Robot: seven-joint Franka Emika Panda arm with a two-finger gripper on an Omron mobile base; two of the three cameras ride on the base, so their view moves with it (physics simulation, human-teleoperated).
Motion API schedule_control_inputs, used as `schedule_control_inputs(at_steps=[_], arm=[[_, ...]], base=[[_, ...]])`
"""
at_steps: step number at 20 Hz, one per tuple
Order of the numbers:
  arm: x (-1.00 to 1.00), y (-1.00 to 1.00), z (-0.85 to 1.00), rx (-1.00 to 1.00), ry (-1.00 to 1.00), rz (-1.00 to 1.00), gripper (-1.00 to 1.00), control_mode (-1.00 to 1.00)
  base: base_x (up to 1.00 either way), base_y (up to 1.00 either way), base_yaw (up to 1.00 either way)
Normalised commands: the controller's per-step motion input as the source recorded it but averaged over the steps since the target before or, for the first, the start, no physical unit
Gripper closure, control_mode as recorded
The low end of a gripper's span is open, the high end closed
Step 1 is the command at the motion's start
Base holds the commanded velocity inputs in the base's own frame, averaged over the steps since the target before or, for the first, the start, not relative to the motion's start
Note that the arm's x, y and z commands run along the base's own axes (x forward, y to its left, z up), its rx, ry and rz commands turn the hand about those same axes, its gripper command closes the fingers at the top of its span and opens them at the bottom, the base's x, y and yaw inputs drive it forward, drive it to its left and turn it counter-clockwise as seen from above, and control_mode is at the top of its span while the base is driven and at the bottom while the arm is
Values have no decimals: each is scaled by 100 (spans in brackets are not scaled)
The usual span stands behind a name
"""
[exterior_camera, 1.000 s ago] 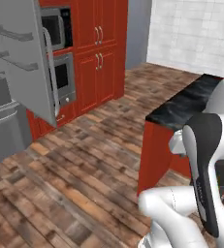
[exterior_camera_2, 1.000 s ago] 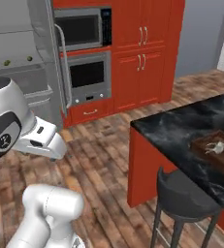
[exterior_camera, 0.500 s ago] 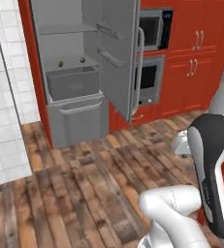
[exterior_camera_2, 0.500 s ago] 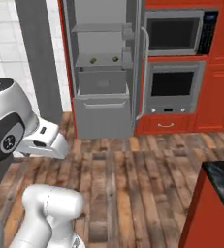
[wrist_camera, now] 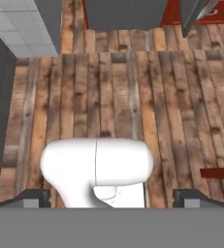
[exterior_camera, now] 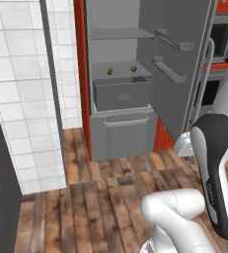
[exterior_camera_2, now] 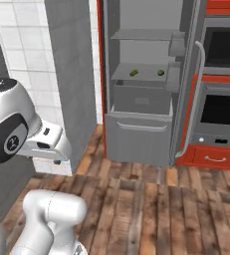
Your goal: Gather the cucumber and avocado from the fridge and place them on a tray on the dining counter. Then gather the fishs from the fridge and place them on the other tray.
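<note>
The grey fridge (exterior_camera: 120, 128) stands open ahead of me, also facing me in the right base view (exterior_camera_2: 136, 139). Two small green items lie on its middle shelf (exterior_camera: 109, 71) (exterior_camera: 133, 68), seen again from the right (exterior_camera_2: 134, 72) (exterior_camera_2: 161, 72); they are too small to tell which is the cucumber and which the avocado. The fish are hidden, and the trays and dining counter are out of view. My gripper (wrist_camera: 111, 198) is open, its fingertips (wrist_camera: 36, 198) wide apart over the wooden floor, with nothing between them. It is well short of the fridge.
The fridge door (exterior_camera: 177, 64) swings out to the right, with shelves on its inner side. A drawer (exterior_camera_2: 139, 102) sits pulled out under the shelf. Red cabinets with ovens (exterior_camera_2: 226, 109) stand right of the fridge. A white tiled wall (exterior_camera: 17, 99) is on the left.
The whole picture has swung: the base has turned from the dark counter and stool to face the fridge, now larger and centred. The gripper has stayed open.
</note>
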Motion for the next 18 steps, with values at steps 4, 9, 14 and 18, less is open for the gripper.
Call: schedule_control_inputs(at_steps=[4, 9, 14, 18], arm=[[0, 0, 0, 0, 0, 0, -100, 100], [0, 0, 0, 0, 0, 0, -100, 100], [0, 0, 0, 0, 0, 0, -100, 100], [0, 0, 0, 0, 0, 0, -100, 100]], base=[[69, -29, 0], [84, 1, 0], [100, 0, 0], [99, -4, 0]])
